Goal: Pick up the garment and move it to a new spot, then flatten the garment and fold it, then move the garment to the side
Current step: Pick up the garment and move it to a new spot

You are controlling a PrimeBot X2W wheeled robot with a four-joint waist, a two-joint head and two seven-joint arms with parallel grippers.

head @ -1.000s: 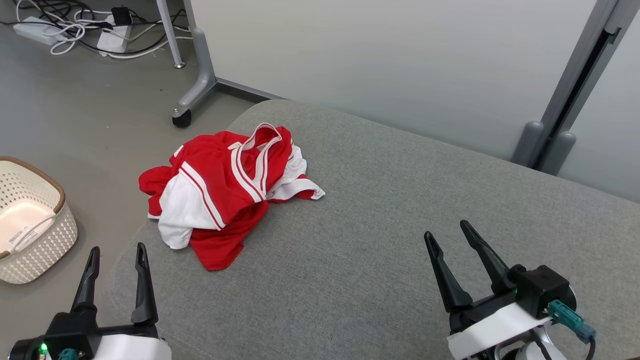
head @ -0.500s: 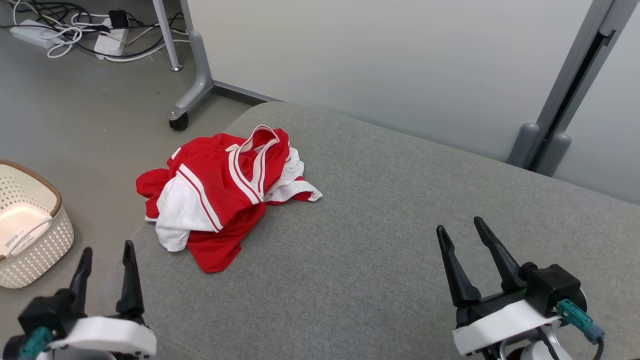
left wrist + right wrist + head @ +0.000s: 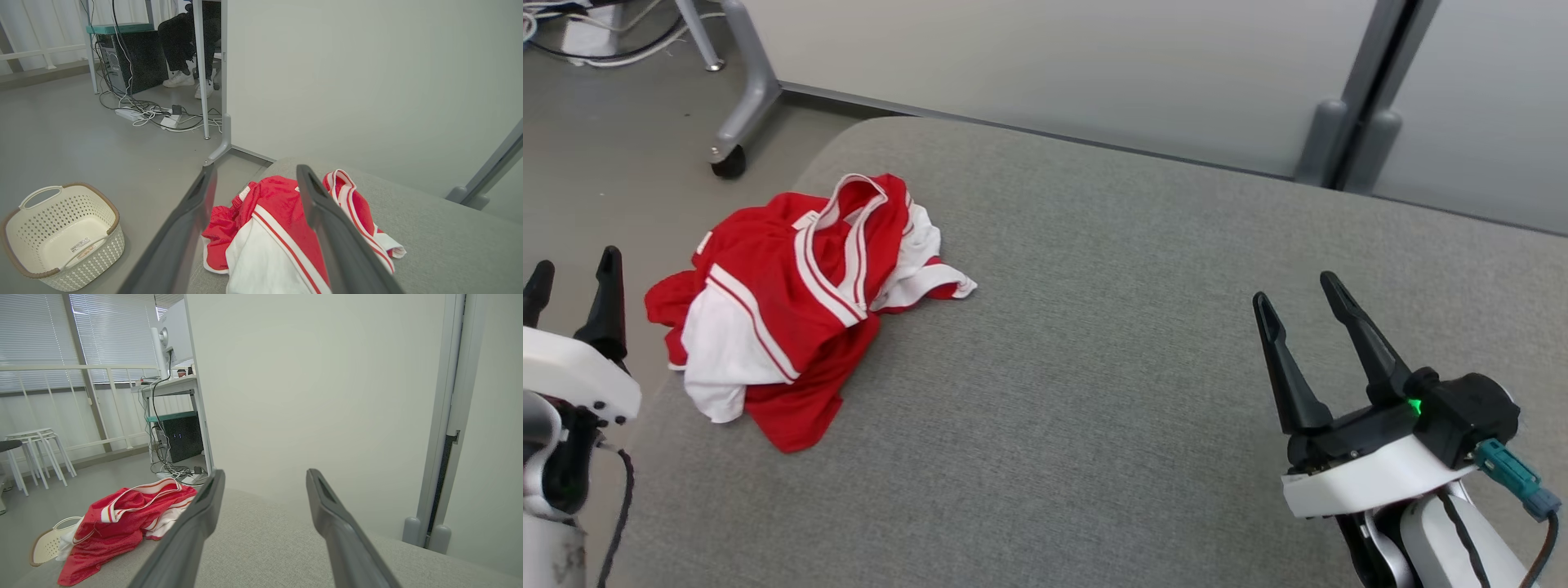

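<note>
Raised since the earlier frame (head camera also swung), dark two-fingered left gripper (image 3: 574,260), fingers apart, empty, off the left edge of the grey fabric cushion (image 3: 1094,327); right gripper (image 3: 1294,287) likewise spread above its right part. Crumpled red-and-white jersey (image 3: 784,302) on its left end, unlifted: all steps remain.

Left gripper (image 3: 574,268): just left of the garment (image 3: 768,286), not touching it. Two dark fingers (image 3: 607,298) parted, pointing forward, nothing between them. White wrist housing (image 3: 572,380) behind them, a black cable (image 3: 621,506) hanging below.

Right gripper (image 3: 1296,292): well apart from the garment, far to its right. Fingers spread in a V, leaning slightly left, empty. White cuff (image 3: 1364,482), green light (image 3: 1414,405) lit, teal plug (image 3: 1507,478) at the wrist.
</note>
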